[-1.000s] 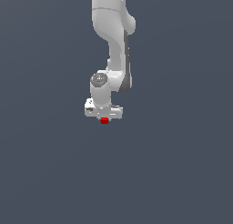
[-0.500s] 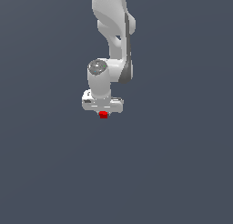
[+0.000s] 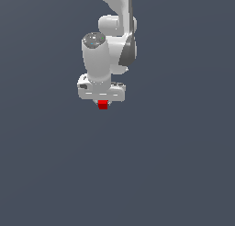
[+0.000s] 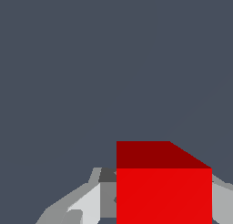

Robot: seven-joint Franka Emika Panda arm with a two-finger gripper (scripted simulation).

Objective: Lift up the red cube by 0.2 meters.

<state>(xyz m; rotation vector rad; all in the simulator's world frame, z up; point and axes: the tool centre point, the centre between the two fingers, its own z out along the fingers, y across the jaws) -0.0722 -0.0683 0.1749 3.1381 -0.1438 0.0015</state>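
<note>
The red cube is tiny and bright red, and it sits just under the white hand of my arm in the exterior view. My gripper is shut on the red cube; the hand hides most of the fingers there. In the wrist view the red cube fills the space between the two grey fingers, which press against its sides. The cube hangs over the plain dark grey floor, with the floor far behind it in the wrist view.
The white arm comes down from the top of the exterior view. Only the flat dark grey floor shows around it.
The hand with the red cube has risen in the exterior view, and the wrist has drawn closer to the camera. The cube stays held between the fingers.
</note>
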